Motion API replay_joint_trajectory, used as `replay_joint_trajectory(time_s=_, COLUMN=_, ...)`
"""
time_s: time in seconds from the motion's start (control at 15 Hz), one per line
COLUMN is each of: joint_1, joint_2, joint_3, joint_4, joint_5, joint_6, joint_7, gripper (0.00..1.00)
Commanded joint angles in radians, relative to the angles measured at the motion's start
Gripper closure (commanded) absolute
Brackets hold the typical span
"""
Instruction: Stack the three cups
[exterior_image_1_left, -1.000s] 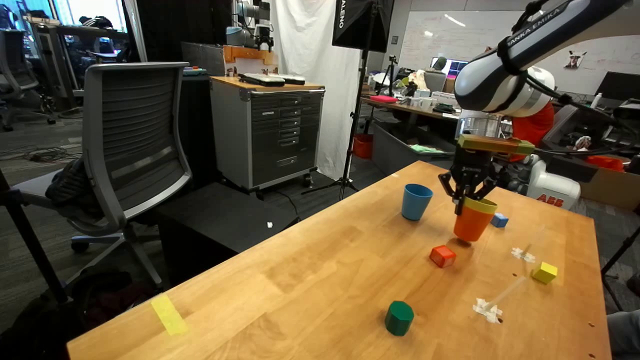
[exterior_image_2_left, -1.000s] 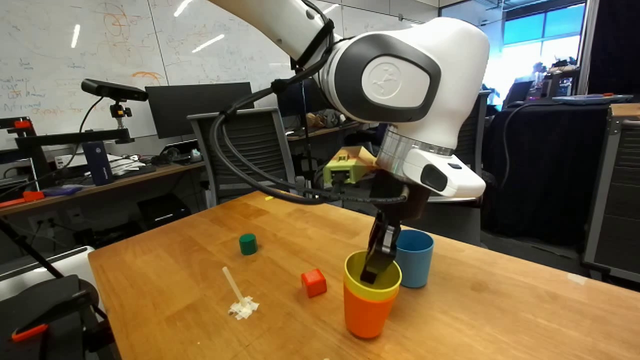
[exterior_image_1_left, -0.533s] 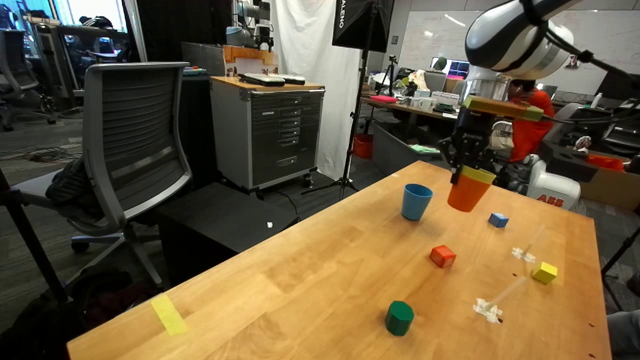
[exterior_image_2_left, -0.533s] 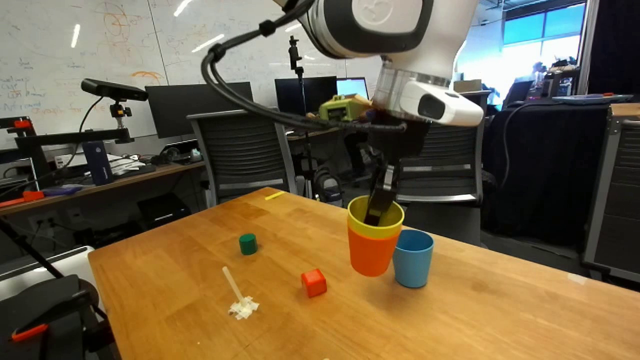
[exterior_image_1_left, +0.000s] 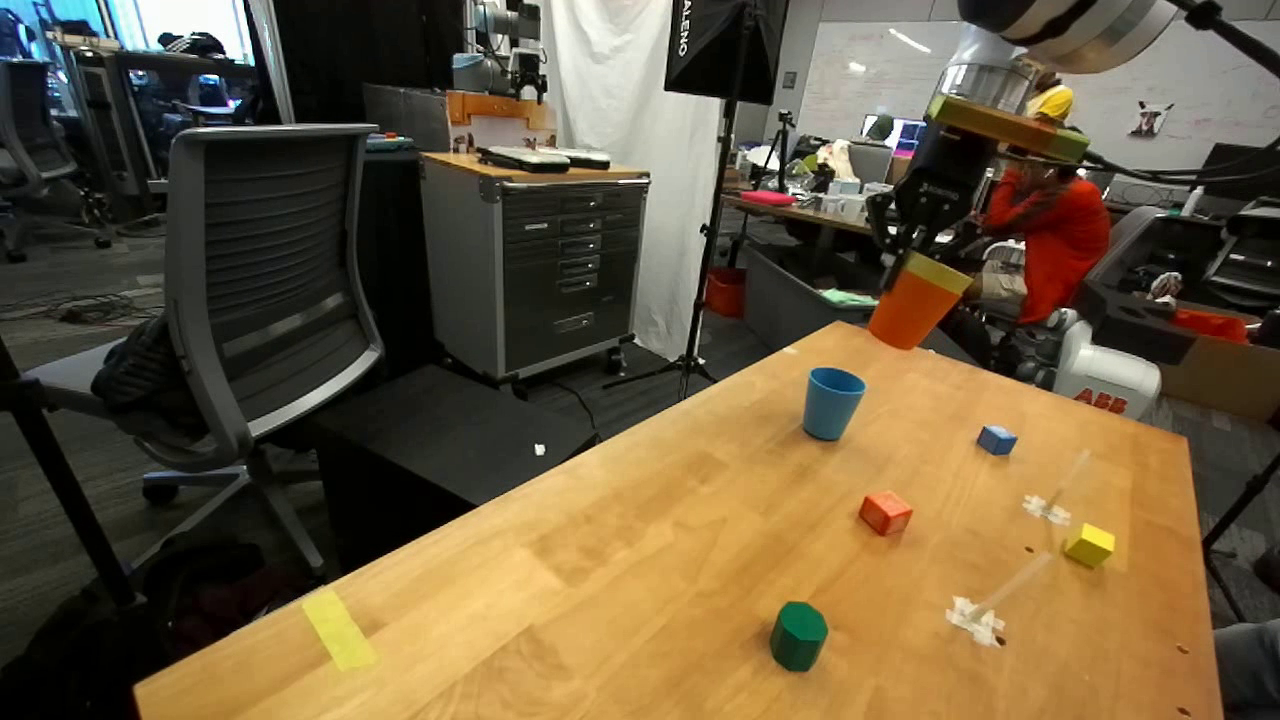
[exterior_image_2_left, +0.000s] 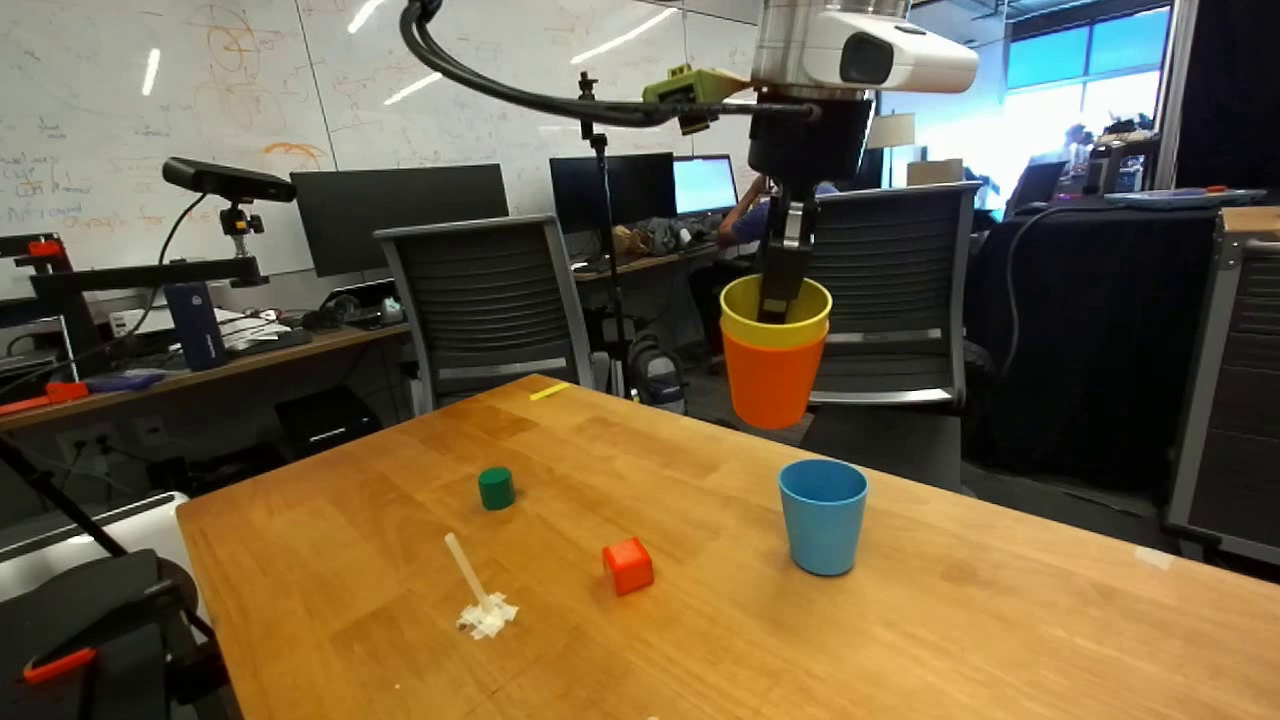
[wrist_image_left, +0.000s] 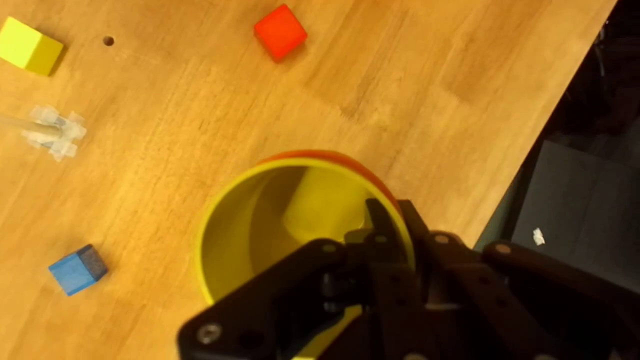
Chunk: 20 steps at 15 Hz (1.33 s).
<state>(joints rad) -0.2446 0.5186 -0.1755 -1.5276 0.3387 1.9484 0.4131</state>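
- The end effector (wrist_image_left: 392, 215) is grasping a rim: one finger reaches inside the yellow cup (exterior_image_2_left: 766, 337), the other presses outside, with the wall pinched between.
- The yellow cup sits nested in the orange-red cup (exterior_image_2_left: 772, 388), its upper band showing above. The grip probably takes in both walls, which would explain why the pair hangs together.
- The pair is in the air, higher than the desk (exterior_image_2_left: 350, 560) and touching nothing below, tilted rather than level.
- The blue cup (exterior_image_2_left: 823, 520) stands upright on the desk, mouth up, lower than the pair and apart from it. It probably stands so to receive them.
- Holding by the rim leaves the base free, so the pair could go bottom-first into the blue cup.
- In an exterior view the arm (exterior_image_1_left: 1090, 40) is high, its fingers angled downward and slanting along with the cups' lean.
- The next move likely calls for bringing the pair over the blue cup and straightening it; a crooked entry could catch the rim.
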Motion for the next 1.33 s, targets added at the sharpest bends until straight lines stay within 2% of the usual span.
replay_joint_trajectory(time_s=0.0, joint_1=0.01, joint_2=0.037, joint_3=0.006, joint_4=0.085, joint_5=0.019, joint_6=-0.006, joint_7=0.068, gripper=0.98)
replay_joint_trajectory(time_s=0.8, joint_1=0.019, joint_2=0.264, joint_3=-0.016, joint_4=0.314, joint_5=-0.027, joint_6=-0.013, joint_7=0.276, gripper=0.98)
replay_joint_trajectory(time_s=1.27, joint_1=0.019, joint_2=0.338, joint_3=-0.013, joint_4=0.395, joint_5=-0.054, joint_6=-0.026, joint_7=0.35, gripper=0.98)
